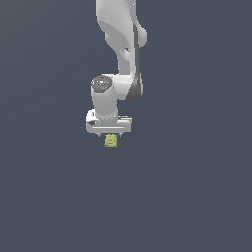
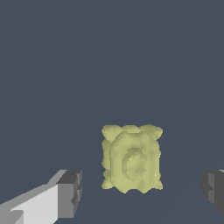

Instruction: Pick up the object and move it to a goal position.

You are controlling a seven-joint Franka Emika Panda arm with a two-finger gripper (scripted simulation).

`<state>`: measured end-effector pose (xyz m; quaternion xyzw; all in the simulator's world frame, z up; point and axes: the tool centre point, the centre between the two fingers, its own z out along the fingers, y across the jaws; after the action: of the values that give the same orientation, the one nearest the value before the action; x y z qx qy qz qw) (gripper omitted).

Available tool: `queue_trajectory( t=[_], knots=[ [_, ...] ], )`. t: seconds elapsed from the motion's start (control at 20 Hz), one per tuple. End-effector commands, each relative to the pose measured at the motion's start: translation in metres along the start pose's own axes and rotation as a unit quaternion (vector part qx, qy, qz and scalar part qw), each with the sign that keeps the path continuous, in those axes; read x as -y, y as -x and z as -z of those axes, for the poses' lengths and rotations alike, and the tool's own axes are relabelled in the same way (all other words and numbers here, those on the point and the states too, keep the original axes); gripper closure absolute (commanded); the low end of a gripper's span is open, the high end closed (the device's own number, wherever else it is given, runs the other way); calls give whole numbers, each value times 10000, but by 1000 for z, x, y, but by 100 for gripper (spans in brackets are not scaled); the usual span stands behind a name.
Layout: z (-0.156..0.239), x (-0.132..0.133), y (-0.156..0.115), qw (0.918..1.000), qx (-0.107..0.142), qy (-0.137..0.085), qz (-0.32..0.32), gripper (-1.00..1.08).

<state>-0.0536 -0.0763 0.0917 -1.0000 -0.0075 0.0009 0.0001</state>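
Gripper (image 2: 140, 190) spread wide, fingers (image 2: 70, 192) flanking the yellow-green object (image 2: 131, 158) untouched; centre it, then close evenly for a square grasp.

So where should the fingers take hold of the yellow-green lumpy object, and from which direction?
Probably across its two flatter long sides, coming straight down from above. In the wrist view the object is roughly blocky, lying between the open fingers with space either side. Its corners carry bumps, so mid-side contact looks steadier. In the exterior view the gripper hangs directly above it.
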Motion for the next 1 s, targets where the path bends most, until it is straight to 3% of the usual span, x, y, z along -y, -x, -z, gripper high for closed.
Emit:
queue_trajectory(
  t=[0.0,0.85,0.9,0.95],
  knots=[
    [0,0,0,10000,-3,0,2,-92],
    [-51,0,1,10000,-9,1,11,-92],
    [-51,0,1,10000,-9,1,11,108],
    [-51,0,1,10000,-9,1,11,108]
  ],
)
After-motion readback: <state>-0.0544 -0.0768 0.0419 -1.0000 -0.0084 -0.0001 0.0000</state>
